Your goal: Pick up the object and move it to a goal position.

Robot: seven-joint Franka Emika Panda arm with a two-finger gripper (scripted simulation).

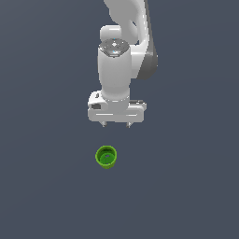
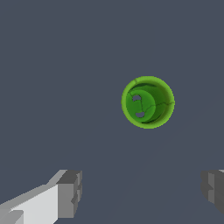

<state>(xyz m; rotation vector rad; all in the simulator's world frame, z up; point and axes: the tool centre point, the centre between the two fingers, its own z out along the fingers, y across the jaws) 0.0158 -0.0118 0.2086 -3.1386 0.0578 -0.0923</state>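
Progress on this task is at its very start, as far as you can judge from both views: nothing is lifted and nothing is gripped. Your white robot arm's hand (image 1: 116, 124) hangs above the plain dark grey desk (image 1: 42, 186) with its two short fingertips pointing down and set wide apart, and nothing sits between them. The small bright green round cup with a thick rim and darker green hollow (image 1: 106, 157) stands upright on the desk, apart from the hand, lower in the exterior view and a little toward that view's left of the midpoint between the fingertips. In the wrist view you look straight down into the cup (image 2: 148, 102), so its mouth faces up; the two grey finger pads (image 2: 70, 193) show at the edge of that picture with open desk between them, and the cup lies off the line joining them, not yet between the fingers. What is left, then, is nearly everything: you need to bring the hand over the cup, lower it until the fingers straddle the cup's wall, close, lift, and carry it to the goal. No goal marker shows in either picture, so you cannot tell from here where that place lies or how far the carry is.
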